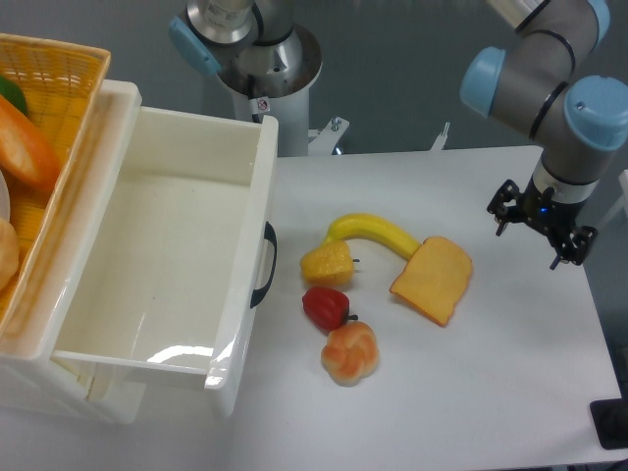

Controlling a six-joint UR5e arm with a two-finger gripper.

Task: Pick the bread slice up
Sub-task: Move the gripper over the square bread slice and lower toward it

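Observation:
The bread slice (433, 280) lies flat on the white table, yellow-orange with a darker crust edge, its top left corner against the end of a banana (373, 234). My gripper (539, 229) hangs above the table to the right of the slice and a little farther back, apart from it. Its two black fingers (504, 207) stand spread apart with nothing between them.
A yellow lumpy fruit piece (328, 263), a red fruit (326, 307) and a knotted orange-white bun (350, 353) lie left of the slice. A large white bin (235, 294) stands at the left, with a wicker basket (59, 74) to the left of it. The table's right edge (601, 324) is near the gripper.

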